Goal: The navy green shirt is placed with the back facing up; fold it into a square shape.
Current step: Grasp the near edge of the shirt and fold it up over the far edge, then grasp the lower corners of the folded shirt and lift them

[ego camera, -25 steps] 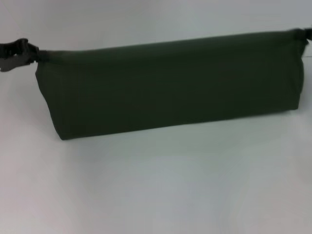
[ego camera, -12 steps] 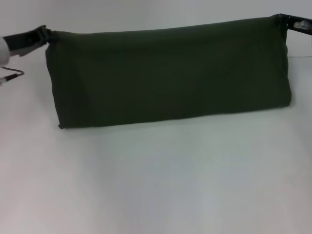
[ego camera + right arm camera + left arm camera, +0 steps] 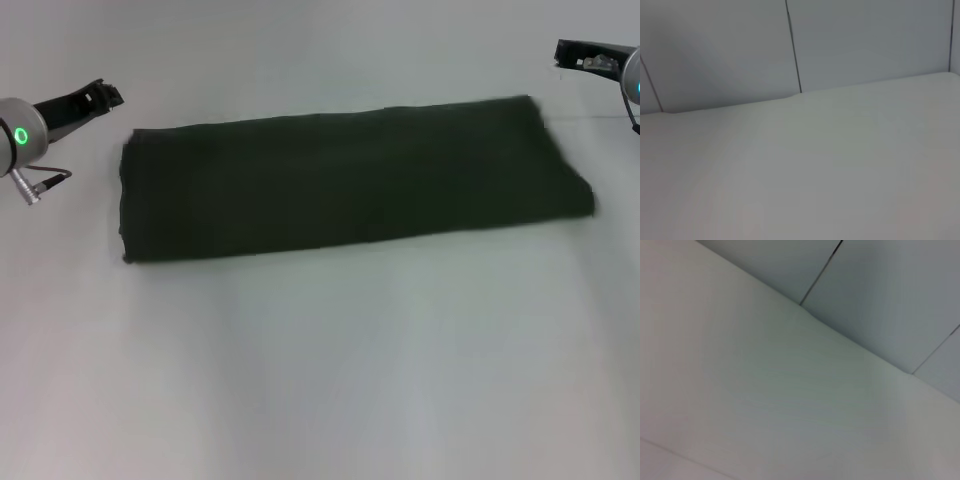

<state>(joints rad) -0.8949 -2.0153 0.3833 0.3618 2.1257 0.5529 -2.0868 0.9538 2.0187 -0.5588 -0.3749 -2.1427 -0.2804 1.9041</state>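
The navy green shirt [image 3: 345, 180] lies flat on the white table [image 3: 320, 380] as a long folded band, running from about 9 o'clock to 3 o'clock across the upper middle of the head view, right end tilted slightly up. Half a sec ago we held it by both top corners and the cloth hung like a curtain; now we've let go and it has dropped onto itself. We judge that one lengthwise fold is done, but it's a strip, not yet a square, so the ends prob. need folding in next. Fabric looks matte, soft, plain dark olive, w/ faint creases; edges fairly straight, the corner at 3 o'clock a bit rounded and bulging. Left gripper [image 3: 100, 97] sits clear of the cloth at 10 o'clock, right gripper [image 3: 580, 55] clear at 2 o'clock; neither holds anything, but how wide the jaws stand we can't tell. Wrist views show only bare table and wall panels.
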